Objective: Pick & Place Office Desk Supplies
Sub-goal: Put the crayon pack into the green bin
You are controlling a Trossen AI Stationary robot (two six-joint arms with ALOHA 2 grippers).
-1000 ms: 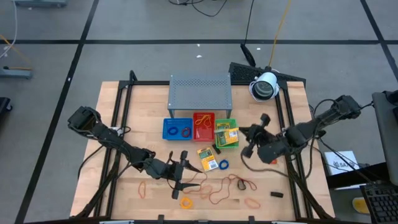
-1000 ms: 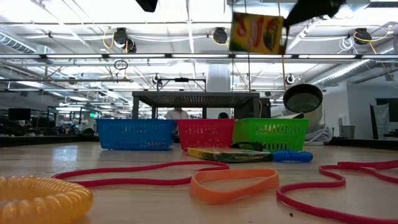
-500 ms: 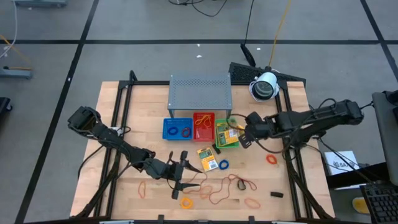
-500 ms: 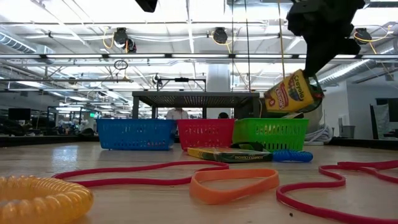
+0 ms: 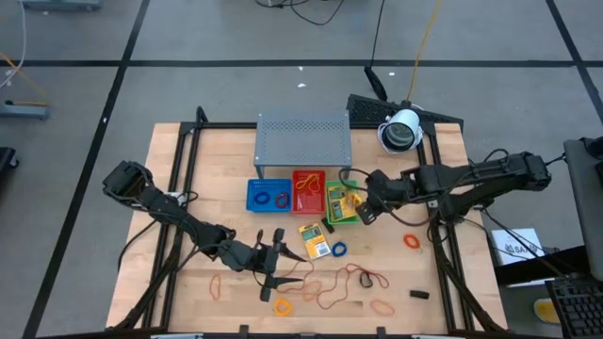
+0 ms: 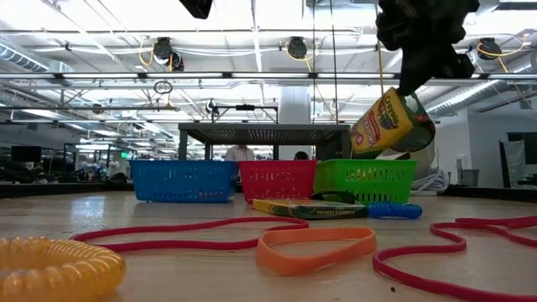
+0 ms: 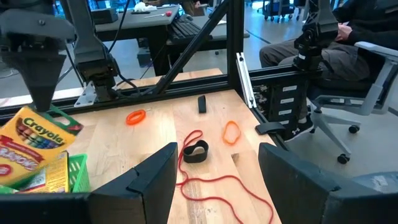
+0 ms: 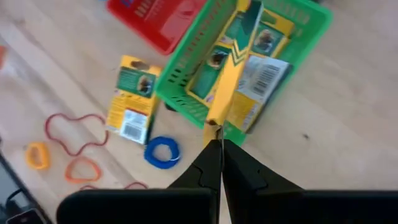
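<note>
Placing step: the right gripper [image 5: 369,200] pinches a yellow-and-green crayon packet [image 6: 384,120] tilted above the small green plastic tray [image 6: 364,181], so next it needs lowering and release, while the left gripper [image 5: 273,266] waits open over the wooden table [image 5: 188,174].

A yellow-and-green crayon packet [image 6: 388,122] is held tilted at the upper right of the frame by the right gripper [image 6: 411,84], above the green tray [image 6: 365,181]. The red tray [image 6: 278,180] and blue tray [image 6: 183,180] are lined up to its left at mid-frame. Another packet [image 6: 309,208] and a blue ring [image 6: 394,210] are seen lying before them. Across the foreground, red rubber bands [image 6: 180,235], an orange band [image 6: 316,247] and a yellow coil ring [image 6: 54,268] are spread.
</note>
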